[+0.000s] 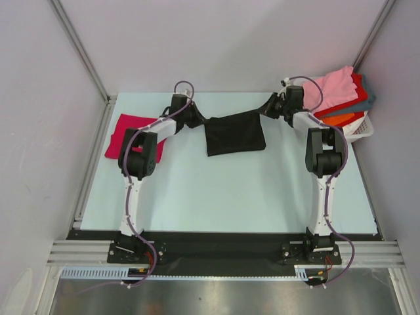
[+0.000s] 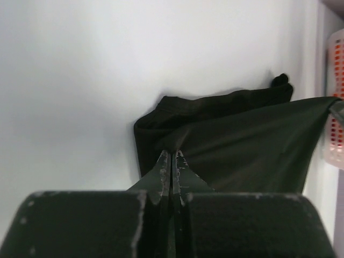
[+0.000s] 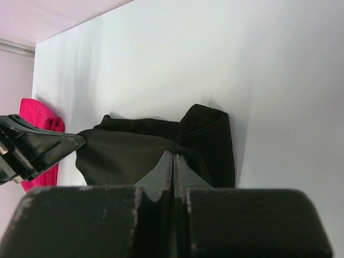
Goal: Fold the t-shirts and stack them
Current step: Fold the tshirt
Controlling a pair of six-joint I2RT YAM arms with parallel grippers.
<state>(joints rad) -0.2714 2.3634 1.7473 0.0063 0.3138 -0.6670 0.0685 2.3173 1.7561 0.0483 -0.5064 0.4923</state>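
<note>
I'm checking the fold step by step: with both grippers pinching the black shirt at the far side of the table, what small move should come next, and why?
Probably lower the held edge onto the table and open both grippers. The left gripper and right gripper are each shut on a top corner of the black shirt, which hangs between them with its lower part resting on the table, so the fold isn't finished.

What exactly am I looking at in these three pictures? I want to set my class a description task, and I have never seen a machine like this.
These are two robot arms bolted to the near edge of a pale table. One picture looks down from above; the other two come from cameras on each wrist. The left hand and right hand are both shut on a large black cloth t-shirt, stretching it between them above the table. A magenta-red cloth t-shirt lies at the far left. At the far right, a white slatted plastic basket holds a pile of pink, red, orange and teal shirts.
</note>
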